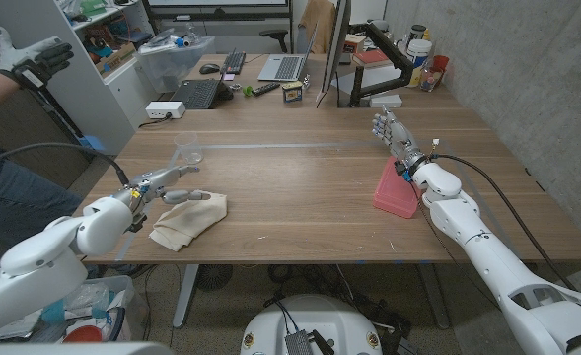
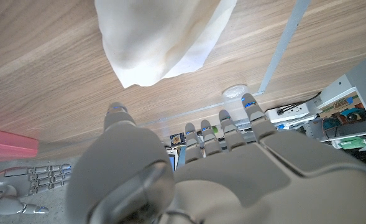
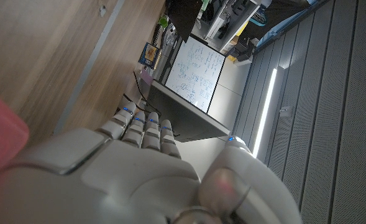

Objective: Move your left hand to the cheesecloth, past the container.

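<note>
**Left hand at the cheesecloth**

A wooden table (image 1: 310, 187) is bearing a cream cheesecloth (image 1: 188, 221) near its front left edge. The left hand (image 1: 168, 183) is hovering just beside it, fingers spread, holding nothing. The right hand (image 1: 393, 132) is held level, fingers apart, empty, behind a pink container (image 1: 396, 188).

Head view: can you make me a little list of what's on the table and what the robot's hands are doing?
cloth: cream cheesecloth, crumpled near the table's front edge
left hand: open, holds nothing, fingers reaching out just above the cloth
clear container: see-through, beyond the left hand
right hand: open, fingers apart, holds nothing
pink thing: beside the right arm's wrist
table: wooden
</note>
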Action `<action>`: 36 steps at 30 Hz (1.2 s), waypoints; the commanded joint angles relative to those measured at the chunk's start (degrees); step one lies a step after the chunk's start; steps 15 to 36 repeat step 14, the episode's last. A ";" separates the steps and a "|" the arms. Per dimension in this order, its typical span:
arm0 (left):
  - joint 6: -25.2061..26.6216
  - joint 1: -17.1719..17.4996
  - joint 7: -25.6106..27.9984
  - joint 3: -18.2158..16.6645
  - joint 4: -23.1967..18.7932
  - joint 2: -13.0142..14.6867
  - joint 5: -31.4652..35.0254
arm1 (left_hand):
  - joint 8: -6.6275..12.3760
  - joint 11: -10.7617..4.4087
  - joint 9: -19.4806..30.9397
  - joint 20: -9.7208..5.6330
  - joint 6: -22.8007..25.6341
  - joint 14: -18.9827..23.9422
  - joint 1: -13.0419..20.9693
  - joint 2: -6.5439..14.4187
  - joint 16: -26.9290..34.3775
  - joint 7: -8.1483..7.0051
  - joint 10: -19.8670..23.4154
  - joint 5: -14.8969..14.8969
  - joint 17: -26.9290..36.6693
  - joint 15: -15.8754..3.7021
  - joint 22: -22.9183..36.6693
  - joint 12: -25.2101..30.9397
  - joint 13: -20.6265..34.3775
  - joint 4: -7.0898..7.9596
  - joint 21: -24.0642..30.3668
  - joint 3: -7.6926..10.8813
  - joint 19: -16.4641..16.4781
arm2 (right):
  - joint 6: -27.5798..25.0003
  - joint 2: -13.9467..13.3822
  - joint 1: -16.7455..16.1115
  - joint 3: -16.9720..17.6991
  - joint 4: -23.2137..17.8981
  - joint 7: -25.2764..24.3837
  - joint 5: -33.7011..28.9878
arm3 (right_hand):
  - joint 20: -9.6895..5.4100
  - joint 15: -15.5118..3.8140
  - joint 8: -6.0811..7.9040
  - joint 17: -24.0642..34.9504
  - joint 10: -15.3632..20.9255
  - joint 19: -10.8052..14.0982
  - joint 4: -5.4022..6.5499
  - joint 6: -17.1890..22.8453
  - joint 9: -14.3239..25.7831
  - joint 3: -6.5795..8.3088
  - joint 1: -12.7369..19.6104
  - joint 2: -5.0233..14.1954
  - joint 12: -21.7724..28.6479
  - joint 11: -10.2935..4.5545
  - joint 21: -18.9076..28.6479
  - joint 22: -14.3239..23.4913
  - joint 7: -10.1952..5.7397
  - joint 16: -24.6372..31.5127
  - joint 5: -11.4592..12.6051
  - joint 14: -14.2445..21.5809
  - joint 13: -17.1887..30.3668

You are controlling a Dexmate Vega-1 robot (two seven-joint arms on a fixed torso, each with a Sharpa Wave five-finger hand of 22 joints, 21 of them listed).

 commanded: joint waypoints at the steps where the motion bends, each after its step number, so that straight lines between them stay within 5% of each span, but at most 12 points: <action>1: 0.28 -2.18 2.37 3.57 1.89 1.75 -4.16 | -0.04 -0.31 0.30 0.26 0.45 0.53 0.75 0.06 -0.06 0.22 0.21 -0.02 0.18 -0.21 0.15 0.04 0.11 -0.08 -0.06 -0.31 0.33 | -0.74 -0.38 -0.08 0.23 -0.28 -0.15 -0.23 | 0.04 0.21 0.36 0.35 0.70 0.46 0.05 0.43 0.11 -0.20 0.15 0.50 0.11 0.03 -0.03 0.26 -0.16 0.14 0.22 0.47 0.27; 36: 1.76 -1.33 5.00 4.02 1.14 3.87 -6.60 | -0.18 -0.18 0.31 0.26 0.36 0.64 0.79 0.25 -0.07 0.22 0.28 -0.04 0.24 -0.19 0.10 0.00 0.12 -0.01 -0.30 -0.40 0.23 | -0.34 -0.01 0.84 0.02 0.87 0.57 -0.29 | 0.05 0.11 0.35 0.35 0.71 0.47 0.01 0.47 0.11 -0.28 0.15 0.53 0.06 -0.01 -0.04 0.26 -0.14 0.12 0.22 0.52 0.27</action>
